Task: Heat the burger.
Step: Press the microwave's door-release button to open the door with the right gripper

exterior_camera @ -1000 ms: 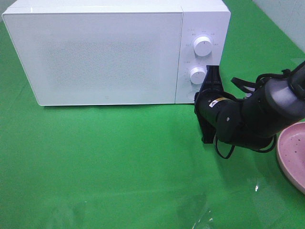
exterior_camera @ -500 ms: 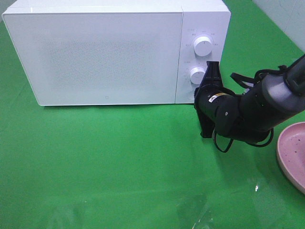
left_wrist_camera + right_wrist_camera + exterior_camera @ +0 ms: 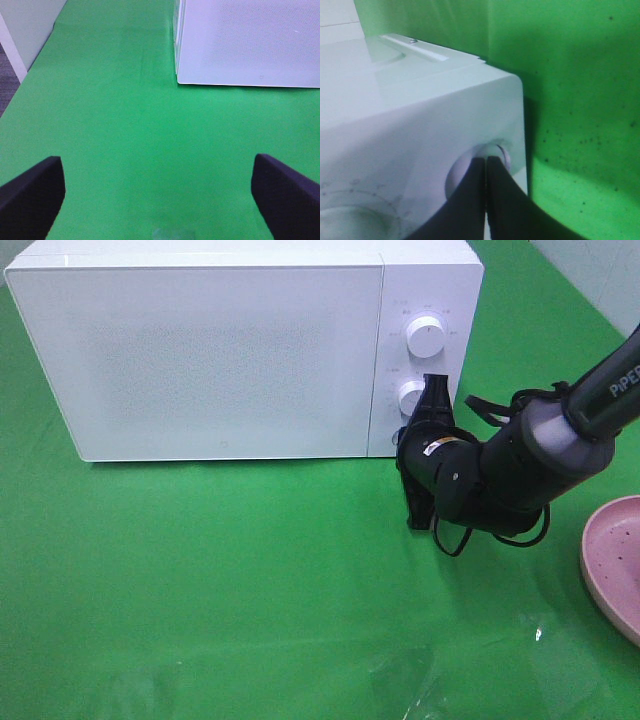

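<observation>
The burger is out of view. The white microwave (image 3: 200, 350) stands at the back of the green table with its door closed. My right gripper (image 3: 405, 437) is shut and points at the bottom of the microwave's control panel. In the right wrist view its closed tips (image 3: 486, 161) rest against a round button (image 3: 501, 151) at the panel's lower corner. My left gripper (image 3: 160, 200) is open above bare green cloth, with nothing between its fingers (image 3: 30, 195). It faces the microwave's (image 3: 250, 40) front corner from a distance and does not show in the exterior high view.
Two white knobs, an upper one (image 3: 427, 337) and a lower one (image 3: 413, 397), sit on the control panel above the gripper. An empty pink speckled plate (image 3: 615, 560) lies at the right edge of the table. Green cloth (image 3: 220, 580) covers the table.
The right arm has swung left and in toward the microwave, bringing its shut gripper up against the bottom of the control panel. The left gripper's earlier position is not shown.
</observation>
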Motion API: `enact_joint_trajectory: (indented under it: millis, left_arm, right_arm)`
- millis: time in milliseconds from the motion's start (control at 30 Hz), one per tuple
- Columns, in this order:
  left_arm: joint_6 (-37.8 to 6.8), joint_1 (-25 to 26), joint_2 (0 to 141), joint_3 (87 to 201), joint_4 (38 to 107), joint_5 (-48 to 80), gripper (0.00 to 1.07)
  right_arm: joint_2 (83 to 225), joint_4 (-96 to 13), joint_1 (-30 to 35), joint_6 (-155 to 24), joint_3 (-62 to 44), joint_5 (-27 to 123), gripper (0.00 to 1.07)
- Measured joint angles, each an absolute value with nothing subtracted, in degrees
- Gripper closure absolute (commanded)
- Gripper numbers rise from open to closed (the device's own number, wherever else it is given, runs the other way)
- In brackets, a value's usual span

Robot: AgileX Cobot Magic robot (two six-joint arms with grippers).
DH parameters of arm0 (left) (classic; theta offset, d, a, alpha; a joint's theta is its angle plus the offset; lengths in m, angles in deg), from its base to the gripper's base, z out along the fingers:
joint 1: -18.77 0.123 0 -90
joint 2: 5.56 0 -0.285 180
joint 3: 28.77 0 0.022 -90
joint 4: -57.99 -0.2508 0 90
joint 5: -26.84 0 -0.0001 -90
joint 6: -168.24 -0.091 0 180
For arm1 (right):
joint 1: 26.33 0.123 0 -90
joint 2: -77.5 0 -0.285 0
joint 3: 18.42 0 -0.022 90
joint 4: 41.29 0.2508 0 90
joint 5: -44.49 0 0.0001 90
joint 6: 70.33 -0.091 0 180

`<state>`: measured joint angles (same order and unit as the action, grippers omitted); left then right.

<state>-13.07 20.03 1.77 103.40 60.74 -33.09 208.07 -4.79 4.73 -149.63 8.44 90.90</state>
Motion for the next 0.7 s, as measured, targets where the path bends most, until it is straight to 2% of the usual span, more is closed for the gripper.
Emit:
enact_joint_trajectory:
  millis: [700]
  left_arm:
    - [-13.1,20.0,1.8,103.4,60.7,-33.1,0.13]
  right_arm:
    - [209.1,-3.0,5.2,-146.6,8.3,96.3,1.07]
